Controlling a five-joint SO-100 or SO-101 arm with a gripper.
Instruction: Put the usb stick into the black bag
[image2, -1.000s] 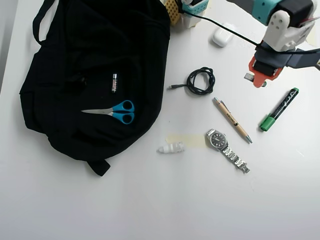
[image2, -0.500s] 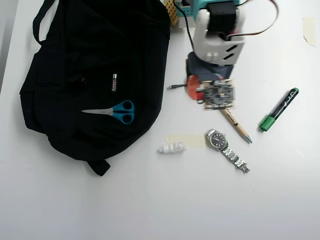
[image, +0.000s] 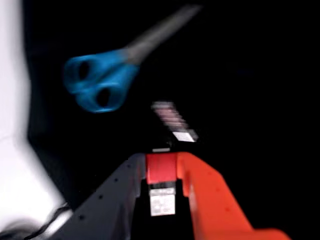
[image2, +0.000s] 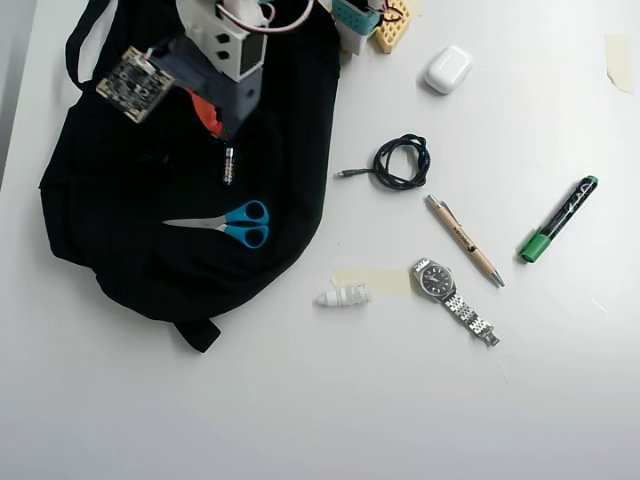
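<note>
In the wrist view, the gripper (image: 161, 167) has its 2 fingers, 1 dark grey and 1 orange, closed on the usb stick (image: 161, 169): the red body sits clamped between them, the black end and a white label showing lower in the gap. The label carries print, but the blur leaves it unreadable. Beyond the fingertips, on the black bag (image: 250, 75), lie blue-handled scissors (image: 100, 82) and a small striped cylinder (image: 172, 120), which is smeared by motion blur. The overhead view does not show the usb stick at all; the arm's white housing and a bare circuit board hide it, with only an orange part of the gripper (image2: 215, 125) peeking out above the black bag (image2: 130, 220). That view gives the wider table instead: the scissors (image2: 228, 223) rest on the bag with the cylinder (image2: 229, 165) just above them, and off the bag lie a white earbud case (image2: 448, 69), a coiled black cable (image2: 398, 162), a tan pen (image2: 466, 240) with tiny illegible print, a green marker (image2: 558, 219), a steel wristwatch (image2: 452, 297) and a small white ribbed piece (image2: 344, 296).
</note>
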